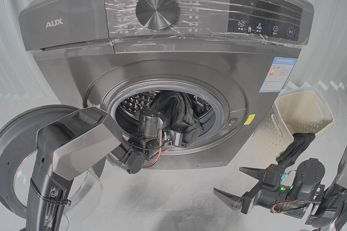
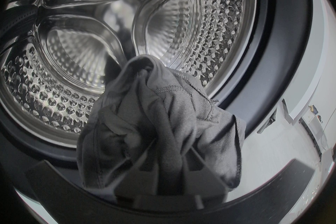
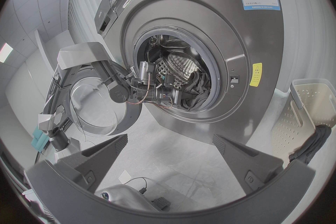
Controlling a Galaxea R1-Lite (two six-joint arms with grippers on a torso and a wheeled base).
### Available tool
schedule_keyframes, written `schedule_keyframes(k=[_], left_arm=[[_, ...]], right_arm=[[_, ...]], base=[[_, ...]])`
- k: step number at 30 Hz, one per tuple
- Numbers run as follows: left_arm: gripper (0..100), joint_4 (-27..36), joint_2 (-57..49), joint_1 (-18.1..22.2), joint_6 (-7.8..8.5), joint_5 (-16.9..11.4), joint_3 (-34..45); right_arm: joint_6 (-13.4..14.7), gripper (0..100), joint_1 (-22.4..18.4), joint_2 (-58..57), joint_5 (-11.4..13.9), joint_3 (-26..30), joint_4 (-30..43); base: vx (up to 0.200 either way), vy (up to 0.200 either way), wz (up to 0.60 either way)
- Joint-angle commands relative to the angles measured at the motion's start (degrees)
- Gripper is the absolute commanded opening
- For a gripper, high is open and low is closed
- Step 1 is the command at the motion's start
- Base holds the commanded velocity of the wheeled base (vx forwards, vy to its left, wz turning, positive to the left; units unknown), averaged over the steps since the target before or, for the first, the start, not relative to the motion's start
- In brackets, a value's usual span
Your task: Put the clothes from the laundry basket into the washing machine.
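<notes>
Left gripper [image 2: 172, 146]: both fingers pressed onto a dark garment [image 2: 157, 109], pinching a thick fold of it between them. Cloth is a soft, matte knit with a stitched hem along one edge, bunched into a rounded lump with deep creases. I see it held at the mouth of the washing machine [image 1: 180, 62], over the lower edge of the round opening. Whether it touches the gasket [image 2: 280, 42] I cannot tell.

Drum [image 2: 52, 95]: bright stainless steel, wall covered in small raised dimples and holes, with smooth curved ribs between the panels. Gasket around it is dark, smooth rubber.

Machine body is brushed grey metal. Crinkled clear film [image 1: 202, 8] covers the control panel around a round ribbed metal dial [image 1: 156, 10]. Door [image 1: 21, 156] stands swung out at the machine's left edge: a circular frame with a clear domed window.

Right gripper [image 1: 227, 180]: wedge-shaped dark fingers spread wide, nothing between them, low over the pale floor [image 1: 173, 192] and near the laundry basket [image 1: 307, 109].

Basket is cream plastic, rectangular, with perforated walls. It stands upright beside the machine's right front corner. A second garment [image 1: 296, 148], dark and limp, drapes over its rim onto the floor.
</notes>
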Motion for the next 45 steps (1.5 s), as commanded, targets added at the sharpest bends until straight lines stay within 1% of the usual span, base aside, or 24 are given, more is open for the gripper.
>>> schedule_keyframes(k=[1, 2, 4, 6, 7, 8, 9, 14, 15, 19, 22, 24, 25, 26, 27, 29, 30, 40, 41, 42, 43, 45], left_arm=[[0, -1.3, 1.1, 0.3, -0.41, 1.4, -5.7], [0, -1.5, 1.2, 0.3, -0.50, 1.4, -6.0], [0, -4.4, 3.4, 0.9, -0.41, 4.8, -12.5], [0, -5.3, 4.6, 1.7, -0.41, 5.8, -16.6], [0, -5.3, 4.6, 1.7, -0.41, 5.8, -16.6], [0, -5.5, 5.2, 2.3, -0.41, 6.4, -18.9], [0, -5.5, 5.5, 2.4, -0.41, 6.6, -19.5], [0, -5.9, 5.4, 2.4, -0.41, 6.6, -18.9], [100, -5.9, 5.3, 2.4, -0.41, 6.5, -18.8], [100, -5.8, 4.6, 1.7, -0.59, 6.5, -16.7], [100, -5.1, 1.6, 0.8, -0.50, 5.1, -9.8], [100, -5.0, 1.2, 0.4, -0.50, 4.7, -8.2], [100, -4.5, 0.1, -0.1, -0.06, 2.7, -3.9], [100, -4.5, 0.0, -0.1, -0.06, 2.6, -3.7], [100, -4.5, -0.4, -0.2, 0.29, 1.6, -1.0], [100, -4.5, -0.4, -0.2, 0.29, 1.6, -1.0], [100, -4.5, -0.2, -0.2, 1.35, 1.4, 0.8], [100, -4.6, 2.5, 0.5, 2.40, 1.4, 1.1], [100, -4.7, 3.3, 0.6, 2.84, 1.4, 1.1], [0, -4.6, 3.4, 0.6, 3.02, 1.5, 1.1], [0, -4.7, 3.7, 0.6, 3.28, 1.5, 0.9], [0, -4.8, 4.3, 0.6, 3.02, 1.6, -0.4]], right_arm=[[0.0, 100, 0.1, 0.1, 0.0, -0.1, 0.0], [0.0, 100, 0.1, 0.1, 0.0, -0.1, 0.0], [0.0, 100, 0.2, 0.1, 0.0, -0.1, 0.0], [0.0, 100, 0.2, 0.1, 0.0, -0.1, 0.0], [0.0, 100, 0.2, 0.1, 0.0, -0.1, 0.0], [0.0, 100, 0.2, 0.1, 0.0, -0.1, 0.0], [0.0, 100, 0.2, 0.1, 0.0, -0.1, 0.0], [0.0, 100, 0.0, 0.2, 0.1, -0.1, 0.0], [0.0, 100, 0.1, 0.2, 0.0, -0.1, 0.0], [0.0, 100, 0.2, 0.2, 0.0, -0.1, 0.0], [0.0, 100, 0.1, 0.2, 0.0, -0.1, 0.0], [0.0, 100, 0.1, 0.2, 0.0, -0.1, 0.0], [0.0, 100, 0.1, 0.2, 0.0, -0.1, 0.0], [0.0, 100, 0.1, 0.2, 0.0, -0.1, 0.0], [0.0, 100, 0.2, 0.3, 0.0, -0.1, 0.0], [0.0, 100, 0.2, 0.3, 0.0, -0.1, 0.0], [0.0, 100, 0.3, 0.3, 0.0, -0.1, 0.0], [0.0, 100, 0.3, 0.3, 0.0, -0.1, 0.0], [0.0, 100, 0.4, 0.3, 0.0, -0.1, 0.0], [0.0, 100, 0.4, 0.3, 0.0, -0.1, 0.0], [0.0, 100, 0.4, 0.3, 0.0, -0.1, 0.0], [0.0, 100, 0.3, 0.2, 0.0, -0.1, 0.0]], base=[[0.000, 0.000, 0.00], [0.000, 0.000, 0.00], [0.000, 0.000, 0.00], [0.000, 0.000, 0.00], [0.000, 0.000, 0.00], [0.000, 0.000, 0.00], [0.000, 0.000, 0.00], [0.000, 0.000, 0.00], [0.000, 0.000, 0.00], [0.000, 0.000, 0.00], [0.000, 0.000, 0.00], [0.000, 0.000, 0.00], [0.000, 0.000, 0.00], [0.000, 0.000, 0.00], [0.000, 0.000, 0.00], [0.000, 0.000, 0.00], [0.000, 0.000, 0.00], [0.000, 0.000, 0.00], [0.000, 0.000, 0.00], [0.000, 0.000, 0.00], [0.000, 0.000, 0.00], [0.000, 0.000, 0.00]])
